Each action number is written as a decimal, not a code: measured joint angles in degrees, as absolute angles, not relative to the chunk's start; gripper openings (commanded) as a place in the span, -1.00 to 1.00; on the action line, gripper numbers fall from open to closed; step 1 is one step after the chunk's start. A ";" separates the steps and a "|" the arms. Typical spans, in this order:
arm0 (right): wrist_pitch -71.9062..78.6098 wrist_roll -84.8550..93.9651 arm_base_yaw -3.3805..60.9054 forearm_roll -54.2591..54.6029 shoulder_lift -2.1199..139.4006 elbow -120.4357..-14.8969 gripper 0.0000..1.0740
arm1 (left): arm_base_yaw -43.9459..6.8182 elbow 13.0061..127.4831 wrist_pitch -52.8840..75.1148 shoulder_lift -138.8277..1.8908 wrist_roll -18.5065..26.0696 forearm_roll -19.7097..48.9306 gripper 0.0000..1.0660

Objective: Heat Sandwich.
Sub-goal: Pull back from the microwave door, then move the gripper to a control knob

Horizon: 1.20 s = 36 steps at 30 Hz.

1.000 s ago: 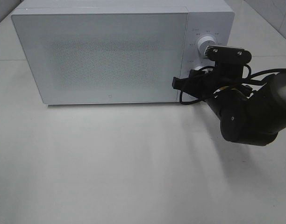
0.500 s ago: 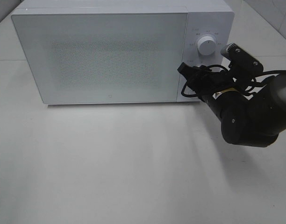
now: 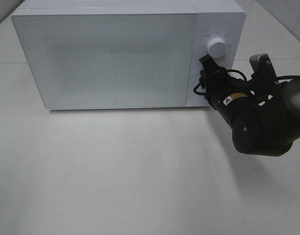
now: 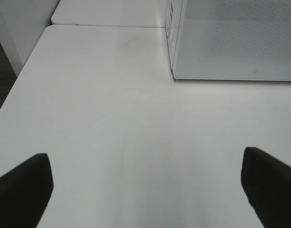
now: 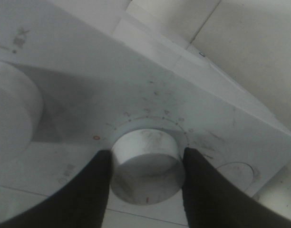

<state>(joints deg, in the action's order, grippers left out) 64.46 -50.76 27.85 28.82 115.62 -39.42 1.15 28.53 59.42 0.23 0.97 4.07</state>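
The white microwave (image 3: 115, 58) stands at the back of the table with its door shut. The sandwich is out of view. My right gripper (image 3: 208, 81) is at the control panel, below the upper knob (image 3: 217, 47). In the right wrist view its two dark fingers (image 5: 83, 190) sit tight on either side of the lower knob (image 5: 146, 161), with the other knob (image 5: 12, 109) beside it. My left gripper (image 4: 145, 190) is open and empty above bare table, short of the microwave's corner (image 4: 174, 71).
The white table (image 3: 115, 171) spreads in front of the microwave. Its left edge (image 4: 22, 80) drops to a dark floor. The table top goes on behind the microwave (image 5: 231, 52).
My right wrist has rolled clockwise at the lower knob: the camera bracket swung from above the wrist to its right side. The microwave and left arm have not moved.
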 measured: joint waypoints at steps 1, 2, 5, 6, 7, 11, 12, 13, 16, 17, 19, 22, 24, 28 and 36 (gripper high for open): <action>64.69 -52.25 27.85 28.82 115.62 -39.42 -0.86 | 1.15 28.53 59.42 0.23 0.97 4.07 0.90; 64.69 -52.25 27.85 28.82 115.62 -39.42 -0.86 | 1.15 28.53 59.42 0.23 0.97 4.07 0.90; 64.92 -57.35 27.85 28.82 115.62 -39.42 -0.86 | 1.15 28.53 59.42 0.23 0.97 4.07 0.90; 64.97 -58.79 27.85 28.82 115.62 -39.42 -0.86 | 1.15 28.53 59.42 0.23 0.97 4.07 0.90; 64.97 -58.79 27.85 28.82 115.62 -39.42 -0.86 | 1.15 28.53 59.42 0.23 0.97 4.07 0.90; 65.43 -65.15 27.85 28.99 115.74 -39.25 -0.86 | 1.15 28.53 59.42 0.23 0.97 4.07 0.90; 65.43 -65.15 27.85 28.99 115.74 -39.25 -0.86 | 1.15 28.53 59.42 0.23 0.97 4.07 0.90; 65.49 -66.58 27.90 29.28 115.74 -39.25 -0.86 | 1.15 28.53 59.42 0.23 0.97 4.07 0.90; 65.66 -72.02 27.90 29.74 115.79 -39.25 -0.85 | 1.15 28.53 59.42 0.23 0.97 4.07 0.90; 65.66 -72.02 27.90 29.74 115.79 -39.25 -0.85 | 1.15 28.53 59.42 0.23 0.97 4.07 0.90; 65.72 -74.89 28.02 29.91 115.79 -39.25 -0.85 | 1.15 28.53 59.42 0.23 0.97 4.07 0.90; 65.72 -75.63 28.02 29.97 115.79 -39.25 -0.84 | 1.15 28.53 59.42 0.23 0.97 4.07 0.90; 65.72 -76.83 28.02 30.14 115.79 -39.25 -0.84 | 1.15 28.53 59.42 0.23 0.97 4.07 0.90; 65.72 -77.69 28.02 30.31 115.79 -39.25 -0.84 | 1.15 28.53 59.42 0.23 0.97 4.07 0.90; 65.72 -79.24 28.02 30.31 115.79 -39.25 -0.82 | 1.15 28.53 59.42 0.23 0.97 4.07 0.90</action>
